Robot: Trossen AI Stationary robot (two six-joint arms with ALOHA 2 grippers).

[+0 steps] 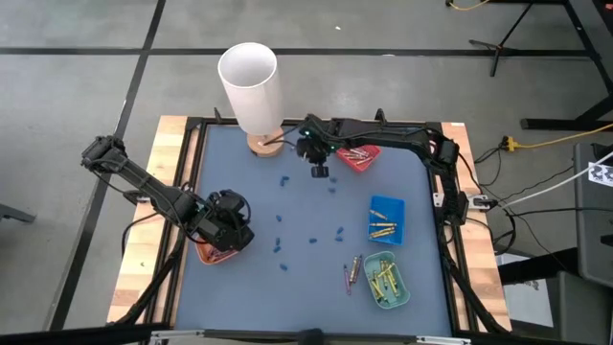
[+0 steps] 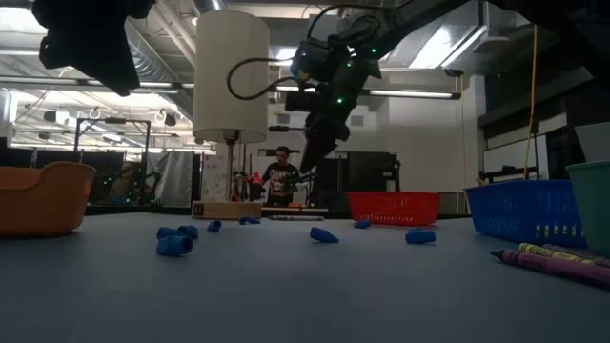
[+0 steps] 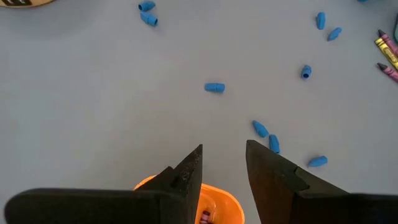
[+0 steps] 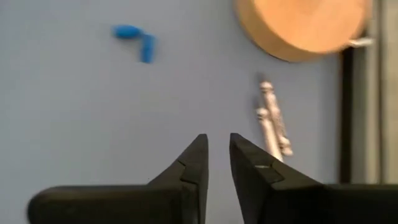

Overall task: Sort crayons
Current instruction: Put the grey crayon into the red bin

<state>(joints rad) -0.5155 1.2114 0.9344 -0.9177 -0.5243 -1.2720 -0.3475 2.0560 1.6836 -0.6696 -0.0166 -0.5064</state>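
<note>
Two silver-grey crayons (image 4: 273,121) lie side by side on the blue mat next to the lamp's wooden base (image 4: 301,25). My right gripper (image 4: 217,149) hangs above the mat near them, open by a narrow gap, with nothing between its fingers; in the high view the right gripper (image 1: 319,165) is beside the red tray (image 1: 362,159). My left gripper (image 3: 224,158) waits open over the orange tray (image 3: 221,198), which holds a pinkish crayon (image 3: 204,216). Loose crayons (image 1: 352,272) lie near the green tray (image 1: 387,279).
A white lamp (image 1: 249,81) stands at the far edge. The blue tray (image 1: 386,218) holds gold crayons and the green tray holds yellow ones. Small blue bits (image 1: 281,244) are scattered over the middle of the mat. A person (image 2: 282,176) stands in the room beyond.
</note>
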